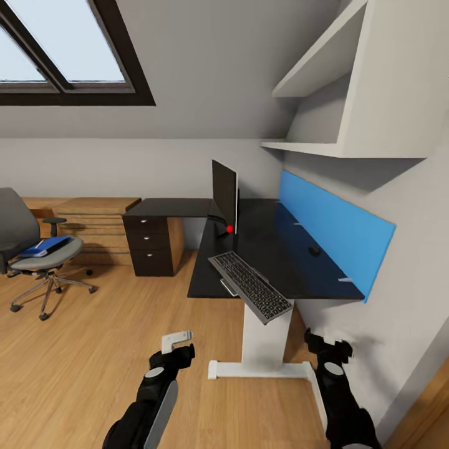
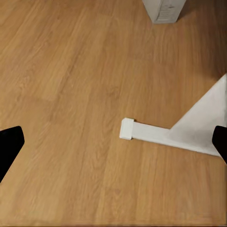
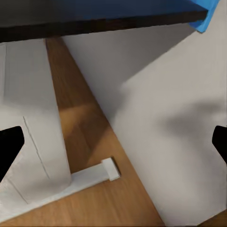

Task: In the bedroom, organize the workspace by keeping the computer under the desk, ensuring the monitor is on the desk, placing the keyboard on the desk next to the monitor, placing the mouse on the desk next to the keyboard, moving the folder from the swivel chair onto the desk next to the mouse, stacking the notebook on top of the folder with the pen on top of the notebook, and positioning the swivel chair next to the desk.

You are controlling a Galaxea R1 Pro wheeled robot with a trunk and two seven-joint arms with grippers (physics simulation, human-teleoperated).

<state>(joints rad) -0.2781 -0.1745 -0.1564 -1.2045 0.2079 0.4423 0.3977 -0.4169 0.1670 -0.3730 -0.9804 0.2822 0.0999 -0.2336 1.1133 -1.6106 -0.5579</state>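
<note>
With both arms hanging low and empty, the left gripper (image 2: pixel 113 142) and right gripper (image 3: pixel 113 142) spread wide, the robot faced the desk (image 1: pixel 293 274), where the keyboard (image 1: pixel 251 285) overhung the front edge by the monitor (image 1: pixel 224 194), while the folder (image 1: pixel 43 246) lay on the swivel chair (image 1: pixel 28 243), awaiting transfer.

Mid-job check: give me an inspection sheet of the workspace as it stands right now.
Surface: black desk, mostly bare.
Job's things: monitor upright on the desk; keyboard overhanging the front edge; mouse near the blue wall panel; folder on the swivel chair, apart from the desk.
Clutter: nothing seen.
Grippers: left gripper and right gripper both open, empty, low over the floor.
Cables: nothing seen.
Surroundings: wood floor, drawer block, wall shelves, skylight.
</note>
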